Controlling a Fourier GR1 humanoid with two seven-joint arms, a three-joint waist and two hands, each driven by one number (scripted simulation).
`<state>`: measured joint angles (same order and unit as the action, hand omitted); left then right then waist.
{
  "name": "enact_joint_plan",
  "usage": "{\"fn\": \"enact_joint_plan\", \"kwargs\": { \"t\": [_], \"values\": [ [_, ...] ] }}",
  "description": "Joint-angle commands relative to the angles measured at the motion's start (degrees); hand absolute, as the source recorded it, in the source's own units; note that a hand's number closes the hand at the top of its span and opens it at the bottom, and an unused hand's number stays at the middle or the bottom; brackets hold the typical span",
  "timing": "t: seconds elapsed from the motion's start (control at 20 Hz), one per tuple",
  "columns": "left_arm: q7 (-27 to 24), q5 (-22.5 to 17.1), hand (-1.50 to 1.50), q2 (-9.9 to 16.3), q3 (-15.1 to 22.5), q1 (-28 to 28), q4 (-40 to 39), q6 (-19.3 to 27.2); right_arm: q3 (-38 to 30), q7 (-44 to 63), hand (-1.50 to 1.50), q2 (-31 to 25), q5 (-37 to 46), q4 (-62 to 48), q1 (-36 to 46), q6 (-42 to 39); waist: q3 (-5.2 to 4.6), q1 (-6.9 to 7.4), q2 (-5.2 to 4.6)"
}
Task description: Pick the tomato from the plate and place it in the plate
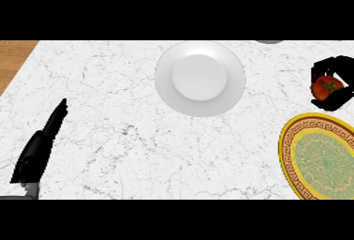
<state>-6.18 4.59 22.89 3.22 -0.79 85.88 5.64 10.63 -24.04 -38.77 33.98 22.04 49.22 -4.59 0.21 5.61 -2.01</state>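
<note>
A red tomato (327, 87) with a green stem is held at the right edge of the view, above the marble counter, with my right hand (332, 70) curled round it. The hand and tomato sit just beyond the far rim of a yellow plate (290, 140) with a green patterned centre, at the lower right. A plain white plate (200, 78) lies at the top centre, well to the left of the tomato. My left hand (40, 145) rests at the lower left, fingers straight and pointing up, holding nothing.
A wooden strip (14, 56) borders the counter at the upper left. A small grey object (269, 41) peeks in at the top edge. White marble counter (138, 140) stretches between the two plates and my left hand.
</note>
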Motion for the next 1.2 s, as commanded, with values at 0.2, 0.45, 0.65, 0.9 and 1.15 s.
{"fn": "enact_joint_plan", "kwargs": {
  "t": [0.2, 0.45, 0.65, 0.9, 1.15],
  "values": [
    [-0.05, 0.15, 0.0, -0.79, -0.83, 1.72, -2.76, 0.21, -4.57, -2.86, 1.5, 0.54, 0.14, -4.55, 7.23, 14.74, 0.01, -1.75, 0.33],
    [-2.91, -1.08, 0.0, 0.12, -2.8, -0.96, -3.89, -0.75, -9.25, -13.46, 1.5, -1.12, -4.39, -2.42, 11.42, 13.34, -0.06, -2.43, 0.94],
    [0.25, 1.5, 0.0, -1.61, -0.96, -1.06, -1.02, 1.61, -10.2, -17.19, 1.5, 1.17, -6.9, 0.19, 15.46, 4.59, -0.15, -3.96, 1.74],
    [0.02, 1.29, 0.0, -1.48, -2.42, -0.56, -1.93, 0.94, -10.14, -16.68, 1.5, 4.12, -6.79, -0.62, 19.81, -0.53, -0.19, -3.91, 1.56],
    [1.07, 0.67, 0.0, 0.4, -4.63, 0.34, -2.26, -0.68, -8.74, -8.54, 1.5, 14.0, -7.04, 4.24, 21.19, -0.88, -0.25, -4.95, 2.02]
  ]
}}
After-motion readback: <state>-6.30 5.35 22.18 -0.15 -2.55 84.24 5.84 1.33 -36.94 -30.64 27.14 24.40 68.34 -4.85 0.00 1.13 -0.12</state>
